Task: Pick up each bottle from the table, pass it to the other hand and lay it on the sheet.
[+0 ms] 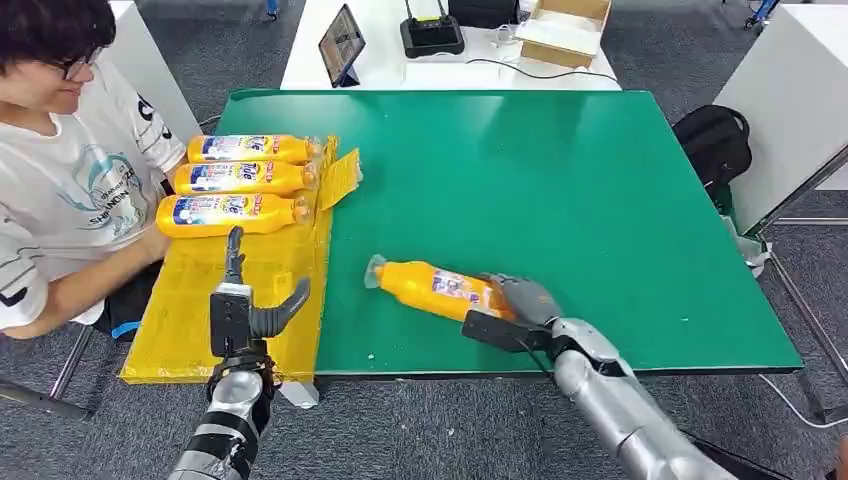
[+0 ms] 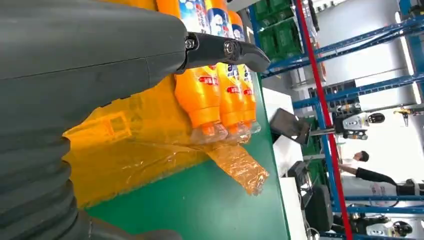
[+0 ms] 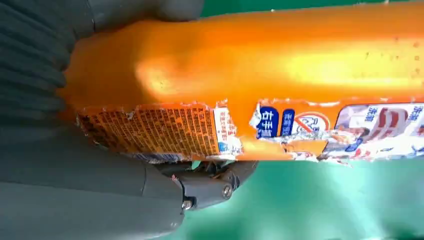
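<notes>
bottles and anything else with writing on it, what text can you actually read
Held bottle, gripped by the right hand: torn label with Chinese characters on blue and a block of fine print, too small and blurred to quote.
Three bottles on the yellow sheet: blue and white labels with the brand word "Tide".
Person's white shirt: printed lettering, partly hidden, not legible.
Nothing else carries readable text.

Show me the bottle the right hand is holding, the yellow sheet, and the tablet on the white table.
bottle [image 1: 432, 284], head view, on its labelled body.
yellow sheet [image 1: 190, 300], head view, on a bare part below the three laid bottles.
tablet [image 1: 341, 43], head view, on its dark screen.
</notes>
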You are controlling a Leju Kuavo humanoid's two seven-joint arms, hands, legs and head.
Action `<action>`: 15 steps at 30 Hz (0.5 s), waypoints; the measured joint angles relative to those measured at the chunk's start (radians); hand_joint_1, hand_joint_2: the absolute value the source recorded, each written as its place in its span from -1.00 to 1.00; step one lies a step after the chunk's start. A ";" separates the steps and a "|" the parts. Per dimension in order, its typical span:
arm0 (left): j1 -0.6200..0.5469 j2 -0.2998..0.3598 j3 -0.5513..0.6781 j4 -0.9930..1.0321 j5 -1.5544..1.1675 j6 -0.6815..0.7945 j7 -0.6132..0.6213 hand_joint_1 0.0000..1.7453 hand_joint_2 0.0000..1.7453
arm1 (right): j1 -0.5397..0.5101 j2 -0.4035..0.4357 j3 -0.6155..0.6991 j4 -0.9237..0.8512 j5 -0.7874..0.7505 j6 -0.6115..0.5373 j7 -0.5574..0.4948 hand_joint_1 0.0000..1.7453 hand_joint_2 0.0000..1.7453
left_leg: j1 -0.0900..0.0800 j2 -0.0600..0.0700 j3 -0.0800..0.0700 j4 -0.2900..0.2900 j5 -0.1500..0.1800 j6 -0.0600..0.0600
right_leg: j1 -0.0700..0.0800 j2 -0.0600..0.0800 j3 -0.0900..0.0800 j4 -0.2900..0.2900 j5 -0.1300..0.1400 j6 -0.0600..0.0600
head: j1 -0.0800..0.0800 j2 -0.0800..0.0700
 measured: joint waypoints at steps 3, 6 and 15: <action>0.000 -0.004 0.000 0.000 0.001 -0.011 0.002 -1.00 1.00 | 0.036 0.026 -0.028 -0.032 -0.011 -0.043 -0.026 1.00 1.00 | 0.000 -0.002 -0.001 0.000 0.000 0.000 | 0.000 -0.001 0.000 0.000 0.000 0.000 | 0.000 0.000; 0.009 -0.008 0.002 -0.005 0.051 -0.085 0.044 -1.00 1.00 | 0.116 0.079 -0.111 -0.133 -0.052 -0.229 -0.124 1.00 1.00 | 0.000 -0.004 -0.003 0.000 0.000 0.000 | 0.000 -0.003 -0.001 0.000 0.000 0.000 | 0.000 0.000; 0.035 -0.042 0.016 -0.046 0.161 -0.201 0.112 -1.00 1.00 | 0.238 0.195 -0.263 -0.393 -0.074 -0.327 -0.169 1.00 1.00 | -0.001 -0.003 -0.005 0.000 0.000 0.000 | -0.001 -0.003 -0.004 0.000 -0.001 0.000 | 0.000 0.000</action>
